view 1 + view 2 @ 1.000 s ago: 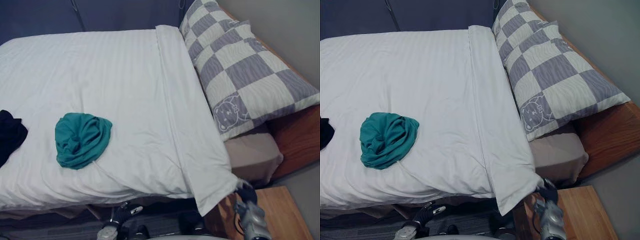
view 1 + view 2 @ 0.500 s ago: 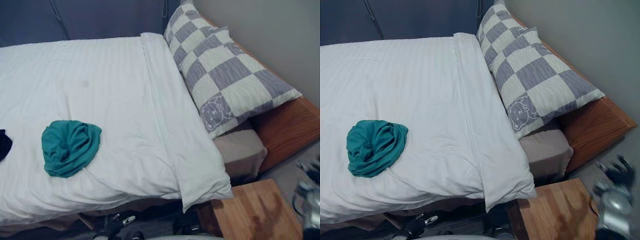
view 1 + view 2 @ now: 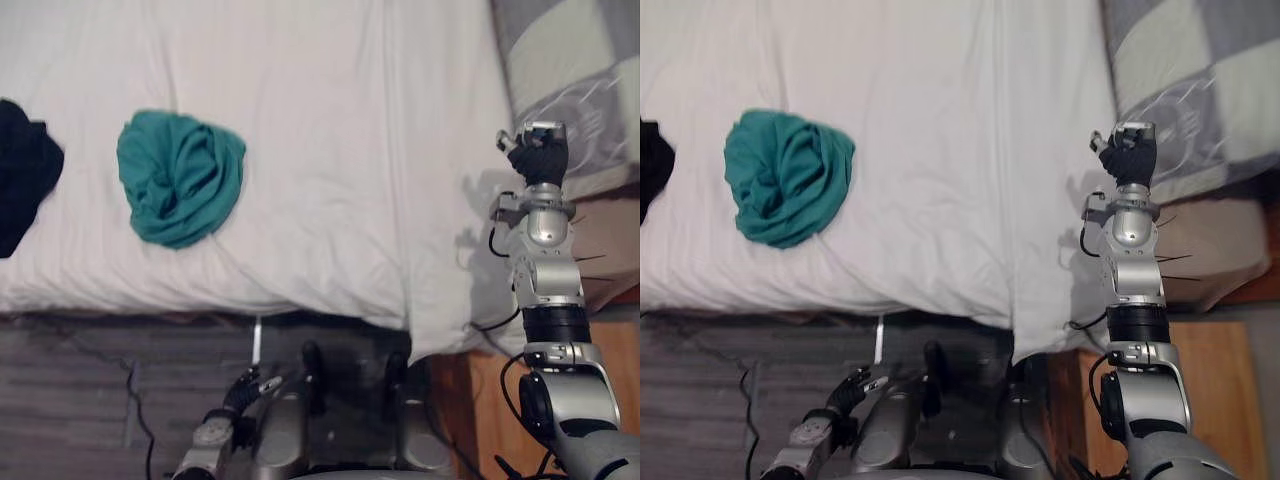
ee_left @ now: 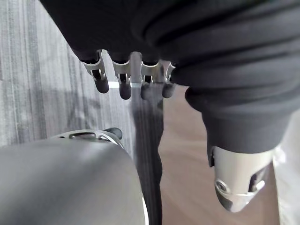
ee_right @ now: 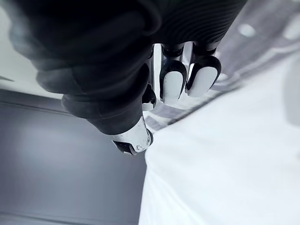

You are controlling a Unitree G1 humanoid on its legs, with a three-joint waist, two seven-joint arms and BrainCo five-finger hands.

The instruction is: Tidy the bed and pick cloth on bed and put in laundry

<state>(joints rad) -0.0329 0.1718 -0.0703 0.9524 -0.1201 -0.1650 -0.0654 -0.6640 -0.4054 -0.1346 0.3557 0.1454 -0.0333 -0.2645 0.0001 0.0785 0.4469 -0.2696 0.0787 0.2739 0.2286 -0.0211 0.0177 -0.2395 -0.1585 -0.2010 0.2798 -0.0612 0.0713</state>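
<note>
The crumpled teal cloth [image 3: 180, 190] lies on the white striped bed cover [image 3: 330, 120] at ten o'clock, with a black cloth [image 3: 25, 175] near it at nine. The right hand [image 3: 538, 155] hovers at two o'clock beside the grey checked pillow [image 3: 570, 60], its fingers [image 5: 172, 86] clenched on nothing. The left hand [image 3: 245, 390] hangs at seven o'clock, fingers [image 4: 124, 84] released.

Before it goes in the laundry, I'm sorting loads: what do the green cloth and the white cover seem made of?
The green cloth looks like a soft, matte knit, perhaps cotton jersey: it lies bunched in limp, rounded folds. The white cover looks like smooth woven cotton or a blend, going by its finer, sharper creases and padded edge. The exact fibre cannot be told.
</note>
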